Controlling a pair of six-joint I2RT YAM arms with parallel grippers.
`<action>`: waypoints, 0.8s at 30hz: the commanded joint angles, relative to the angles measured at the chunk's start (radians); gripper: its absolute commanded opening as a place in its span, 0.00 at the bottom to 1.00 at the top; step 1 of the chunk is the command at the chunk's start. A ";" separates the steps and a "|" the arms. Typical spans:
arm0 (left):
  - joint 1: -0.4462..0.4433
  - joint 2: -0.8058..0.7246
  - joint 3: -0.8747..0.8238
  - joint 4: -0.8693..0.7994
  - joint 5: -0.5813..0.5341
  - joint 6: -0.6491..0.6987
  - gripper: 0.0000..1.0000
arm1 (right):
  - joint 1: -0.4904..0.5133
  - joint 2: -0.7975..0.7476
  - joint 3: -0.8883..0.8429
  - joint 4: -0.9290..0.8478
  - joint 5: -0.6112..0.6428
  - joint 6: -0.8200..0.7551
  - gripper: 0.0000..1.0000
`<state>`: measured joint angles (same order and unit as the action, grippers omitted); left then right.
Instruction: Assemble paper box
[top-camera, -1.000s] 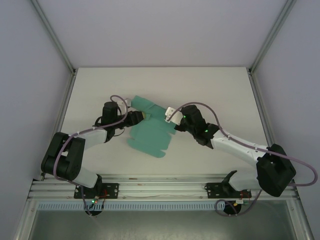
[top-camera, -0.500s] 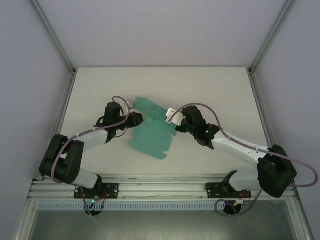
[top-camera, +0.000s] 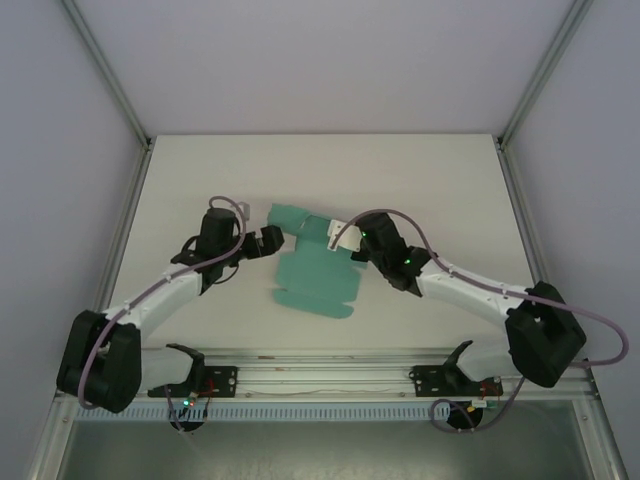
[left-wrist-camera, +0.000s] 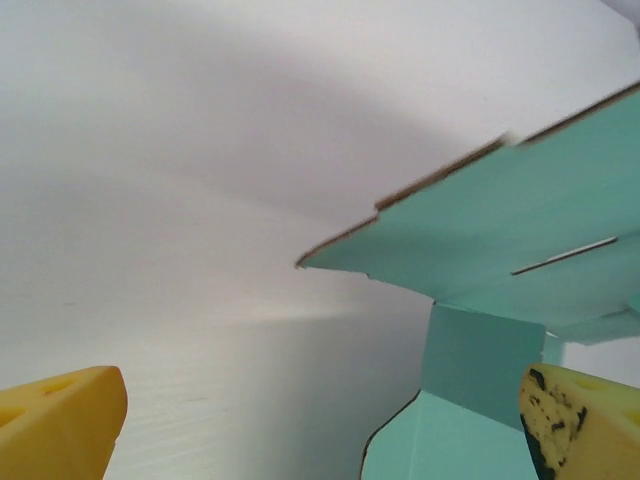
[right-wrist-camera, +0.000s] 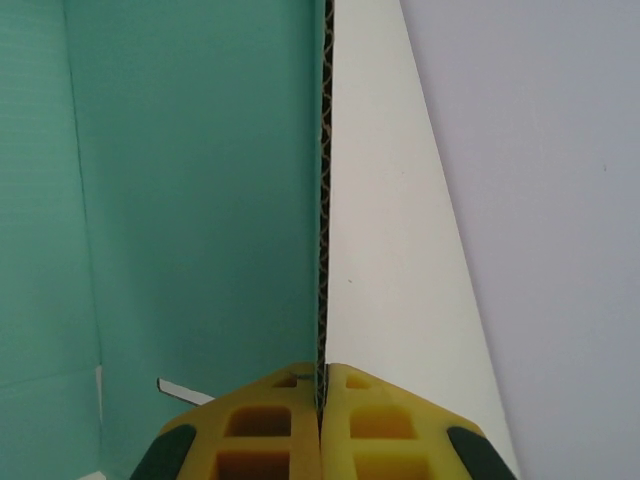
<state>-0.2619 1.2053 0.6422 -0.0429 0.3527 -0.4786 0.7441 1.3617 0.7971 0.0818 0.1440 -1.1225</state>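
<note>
Left gripper: jaws wide, nothing between them. Sits at the left edge of the paper box; contact cannot be told. Its wrist view has one yellow pad at each lower corner, with a raised teal panel ahead and above that has a thin slit cut in it.

Paper box: teal card, a partly folded sheet at the middle of the white table, between the two arms. Near portion lies flat; far portion is lifted, with flaps.

Right gripper: clamped on the sheet's right-hand side. Its wrist view shows the card edge-on and upright, pinched between both pads.

Step in hand, as judged: standing up and creasing a wall while the right arm anchors the sheet.

Handling notes:
- Right grip firm, no tugging; thin card buckles easily.
- Left pads should meet the raised panel near its fold line, not at a corner.
- Press evenly along the crease.
- Tuck flaps toward the slit only once the walls stand square.
</note>
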 joint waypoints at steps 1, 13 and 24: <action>0.011 -0.046 0.059 -0.142 -0.188 0.009 1.00 | 0.019 0.045 0.027 0.079 0.106 -0.125 0.00; 0.136 0.178 0.271 -0.166 -0.214 0.037 1.00 | 0.057 0.149 -0.044 0.411 0.158 -0.349 0.00; 0.150 0.436 0.394 -0.080 -0.024 0.046 1.00 | 0.095 0.203 -0.072 0.485 0.190 -0.374 0.00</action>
<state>-0.1150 1.6344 1.0138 -0.1631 0.2466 -0.4606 0.8371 1.5467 0.7216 0.5186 0.2871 -1.4822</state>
